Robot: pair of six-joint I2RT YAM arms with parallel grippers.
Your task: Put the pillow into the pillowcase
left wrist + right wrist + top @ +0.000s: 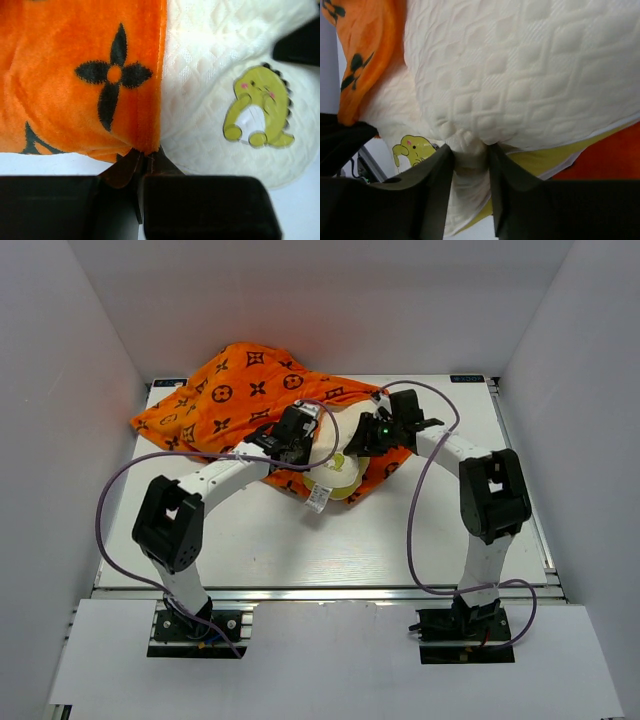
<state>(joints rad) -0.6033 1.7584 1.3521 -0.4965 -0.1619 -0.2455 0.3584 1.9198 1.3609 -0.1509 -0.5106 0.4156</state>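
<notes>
**Pillow** point(530, 65): cream-white, quilted cover, thick body. Lies mid-bench with its far end inside the pillowcase mouth and its near end exposed. A yellow side band point(545, 159) runs along the edge, and there is a small yellow-green dinosaur logo point(257, 107) on the exposed face.
Handling, as judged: light, soft and springy. The cover puckers when pinched, so a pinch may take only the cover and slip off the bulk. A hold at a corner or along the banded edge looks surest.

**Pillowcase** point(230, 390): orange plush with black flower and circle motifs. It is bunched over and beyond the pillow's far-left side, with its open hem lying against the pillow face.
Handling, as judged: limp, and likely to drag on the quilting. The hem is the place to grip it.

**Left gripper** point(146, 157): at the pillow's left, closed on the pillowcase hem.

**Right gripper** point(470, 162): at the pillow's right, with its fingers pressed on either side of a puckered fold of the pillow cover.

**White tag** point(318, 500): just near of the pillow. Its owner cannot be told.

**Bench** point(300, 550): white, and carries everything above.
</notes>
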